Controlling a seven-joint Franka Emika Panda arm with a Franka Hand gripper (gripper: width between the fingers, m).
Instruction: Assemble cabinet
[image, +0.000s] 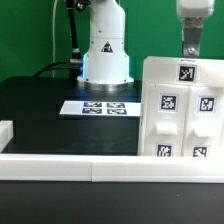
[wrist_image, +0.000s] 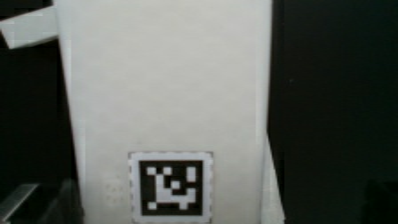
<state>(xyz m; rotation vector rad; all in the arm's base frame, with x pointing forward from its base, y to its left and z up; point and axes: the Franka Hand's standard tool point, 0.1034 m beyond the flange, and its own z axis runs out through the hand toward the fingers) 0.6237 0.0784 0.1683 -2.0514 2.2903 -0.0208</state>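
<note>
The cabinet (image: 180, 110) is a large white box-shaped body with several black-and-white tags. It stands upright at the exterior view's right, on the black table. My gripper (image: 190, 50) hangs straight down over its top edge, with the fingertips at or just above that edge. In the wrist view a long white face of the cabinet (wrist_image: 169, 90) with one tag (wrist_image: 171, 185) fills the middle and runs down toward the jaws. The fingertips themselves do not show clearly, but the jaws are open and do not grip it.
The white robot base (image: 105, 50) stands at the back centre. The marker board (image: 97, 106) lies flat in front of it. A white rail (image: 90, 167) runs along the table's front edge, and another piece (image: 5, 135) stands at the left.
</note>
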